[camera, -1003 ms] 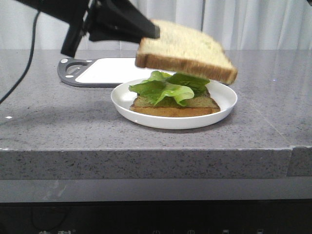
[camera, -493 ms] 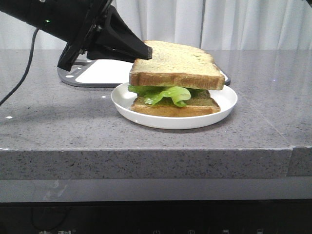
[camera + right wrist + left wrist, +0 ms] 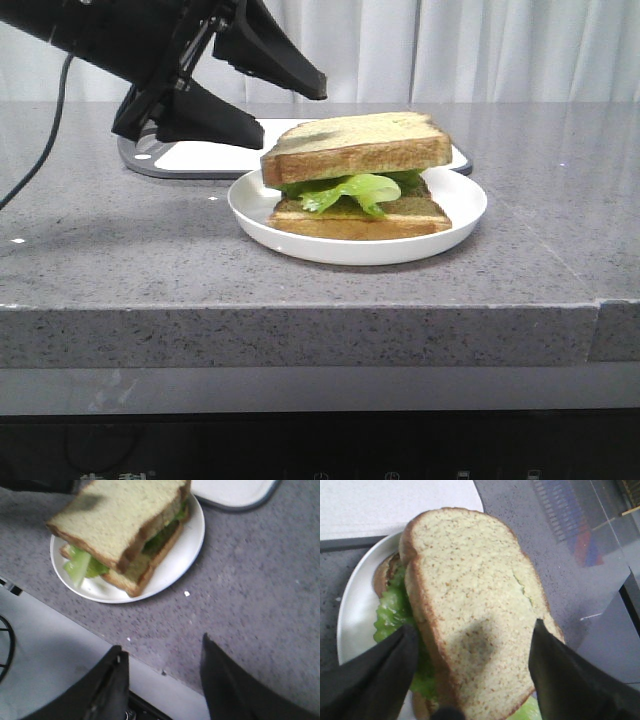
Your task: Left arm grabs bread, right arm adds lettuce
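The bread (image 3: pixel 355 146) lies on the lettuce (image 3: pixel 362 189); stacking looks done; left tool (image 3: pixel 285 100) gapes wide, bread released; right tool (image 3: pixel 162 680) wide, empty; next, pull left clear.

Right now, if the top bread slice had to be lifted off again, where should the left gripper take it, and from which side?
By the bread's crust edge nearest the left gripper, coming from the robot's left. That edge has lettuce sticking out under it and sits clear of the plate, so the open jaws could close above and below it but would likely touch the lettuce.
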You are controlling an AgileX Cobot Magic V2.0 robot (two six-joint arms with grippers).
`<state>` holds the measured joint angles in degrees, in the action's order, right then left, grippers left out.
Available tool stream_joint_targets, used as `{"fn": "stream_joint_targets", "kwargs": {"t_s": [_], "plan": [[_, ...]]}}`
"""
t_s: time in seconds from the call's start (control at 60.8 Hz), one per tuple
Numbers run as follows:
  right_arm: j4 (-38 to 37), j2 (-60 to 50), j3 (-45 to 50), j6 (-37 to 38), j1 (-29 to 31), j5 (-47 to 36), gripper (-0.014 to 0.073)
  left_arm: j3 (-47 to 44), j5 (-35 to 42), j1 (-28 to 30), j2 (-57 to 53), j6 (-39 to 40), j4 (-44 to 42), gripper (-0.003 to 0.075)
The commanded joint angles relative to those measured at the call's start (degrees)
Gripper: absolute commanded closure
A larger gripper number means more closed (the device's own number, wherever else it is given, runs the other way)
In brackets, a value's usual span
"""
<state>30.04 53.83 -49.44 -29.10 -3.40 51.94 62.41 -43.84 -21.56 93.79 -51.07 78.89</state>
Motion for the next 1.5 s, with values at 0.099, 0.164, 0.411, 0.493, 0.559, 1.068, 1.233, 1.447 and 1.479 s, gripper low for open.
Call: {"fn": "stream_joint_targets", "kwargs": {"t_s": [0.099, 0.164, 0.411, 0.493, 0.559, 1.068, 1.233, 1.447, 1.479], "plan": [[-12.38, -3.57, -1.59, 13.77, 0.46, 3.97, 0.0229, 2.24, -1.34, 0.11, -8.99, 6.47, -8.45, 0.0230], [-15.69, -5.51, -1.59, 17.48, 0.46, 5.97, 0.0229, 2.24, -1.06, 0.11, -12.36, 10.70, -14.88, 0.0230], [-22.28, -14.18, -1.59, 24.35, 0.46, 8.82, 0.0229, 2.24, -2.12, 0.11, -25.64, 36.12, -48.50, 0.0231], [-22.28, -16.73, -1.54, 24.34, 0.46, 8.62, 0.0229, 2.24, -5.13, 0.11, -30.12, 44.77, -59.01, 0.0231], [-22.28, -18.43, -1.49, 24.34, 0.46, 8.38, 0.0229, 1.73, -7.32, 0.11, -33.92, 50.76, -66.90, 0.0231], [-22.18, -21.35, -1.49, 24.34, 0.46, 6.80, 0.0234, -15.97, -1.81, 0.11, -55.42, 67.24, -93.60, 0.0235], [-22.18, -21.35, -1.49, 24.34, 0.46, 6.76, 0.0386, -17.80, 0.09, 0.11, -56.35, 67.24, -93.49, 0.0367], [-22.06, -21.35, -1.49, 24.34, 0.46, 6.87, 0.0650, -18.29, 0.85, 0.11, -56.35, 67.24, -93.37, 0.0632], [-21.98, -21.35, -1.49, 24.34, 0.46, 6.93, 0.0681, -18.29, 1.13, 0.11, -56.35, 67.24, -93.37, 0.0669]]}}
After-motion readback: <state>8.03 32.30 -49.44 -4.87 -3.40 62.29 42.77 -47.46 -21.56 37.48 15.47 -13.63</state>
